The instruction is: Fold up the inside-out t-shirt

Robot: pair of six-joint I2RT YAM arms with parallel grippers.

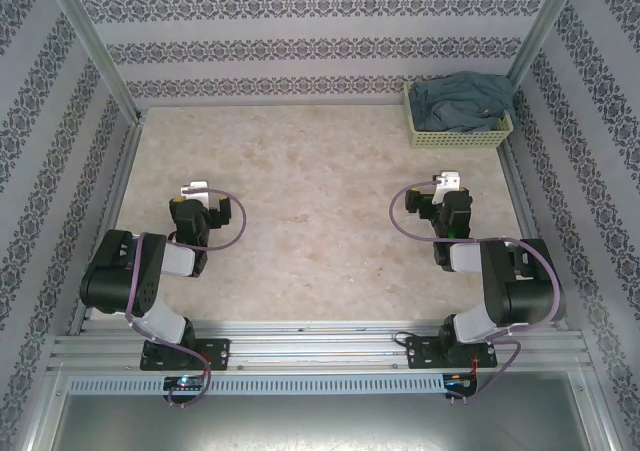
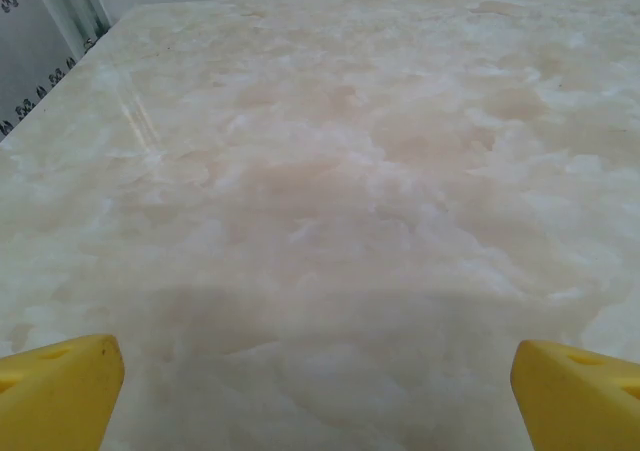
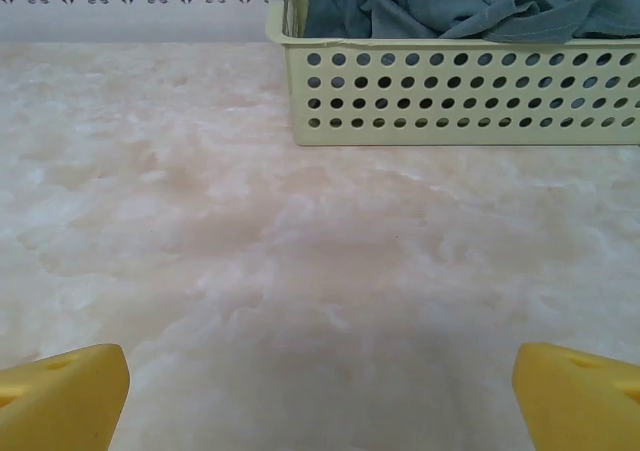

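Shirt (image 1: pixel 462 101): crumpled in basket (image 1: pixel 458 138), far right corner; seams legible from right wrist. Left gripper (image 2: pixel 318 396), right gripper (image 3: pixel 320 396): spread wide, empty.

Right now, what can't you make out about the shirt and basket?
- Slate blue-grey cotton t-shirt: top view, crumpled inside the pale yellow-green perforated plastic basket; walls and folds hide its lower layers and which side faces out.
- Same shirt and basket: right wrist view, cut off by top and right edges.
- Left claw and right claw: wrist views, yellow fingers cut off by the bottom edge.
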